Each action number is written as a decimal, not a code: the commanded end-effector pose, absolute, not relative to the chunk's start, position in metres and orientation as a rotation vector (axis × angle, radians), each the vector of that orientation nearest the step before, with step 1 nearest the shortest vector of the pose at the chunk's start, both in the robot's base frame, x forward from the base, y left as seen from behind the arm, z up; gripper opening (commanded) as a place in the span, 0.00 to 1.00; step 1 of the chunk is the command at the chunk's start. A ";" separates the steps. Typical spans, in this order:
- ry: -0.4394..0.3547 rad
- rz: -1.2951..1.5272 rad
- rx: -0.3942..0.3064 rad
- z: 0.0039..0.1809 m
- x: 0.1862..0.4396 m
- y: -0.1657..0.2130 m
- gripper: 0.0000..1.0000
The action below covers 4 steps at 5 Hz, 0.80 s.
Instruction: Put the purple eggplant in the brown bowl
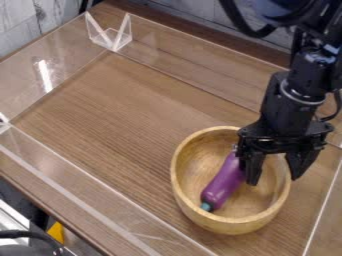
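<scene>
Writing or labels cannot be read anywhere in the view. At the far left, a clear wall edges the worktop, its panes showing mostly as glare and thin bright lines, so their exact height is hard to judge. A small clear folded piece stands at the upper left near the back edge. In the bottom left corner, dark shapes with a bit of yellow are cut off by the frame and cannot be made out.

Right of centre sits the bowl, light brown wood with a thick rim, resting on the worktop near the front right. The eggplant lies inside it, slanted, with its green stem end toward the front of the bowl and its upper end close by the left finger of the gripper.

The gripper hangs over the right half of the bowl, pointing down, its black fingers spread wide apart and holding nothing; the eggplant's upper end reaches just to the left finger, and whether they touch cannot be told. The arm rises to the top right, where it is cut off by the frame's edge.
</scene>
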<state>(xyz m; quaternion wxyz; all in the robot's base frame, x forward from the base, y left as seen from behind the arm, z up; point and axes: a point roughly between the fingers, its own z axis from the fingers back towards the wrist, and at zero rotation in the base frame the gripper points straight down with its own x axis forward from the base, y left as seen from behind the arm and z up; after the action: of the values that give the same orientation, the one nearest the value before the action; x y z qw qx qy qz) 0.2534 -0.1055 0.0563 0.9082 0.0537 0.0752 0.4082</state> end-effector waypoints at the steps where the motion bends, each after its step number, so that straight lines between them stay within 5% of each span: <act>1: 0.106 0.896 0.059 0.069 0.264 -0.101 1.00; 2: 0.105 0.933 0.057 0.065 0.268 -0.098 0.00; 4: 0.103 0.939 0.058 0.052 0.278 -0.118 0.00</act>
<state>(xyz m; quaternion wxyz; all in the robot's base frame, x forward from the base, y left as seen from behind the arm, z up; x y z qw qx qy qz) 0.2736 -0.1141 0.0465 0.8885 0.0407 0.0601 0.4530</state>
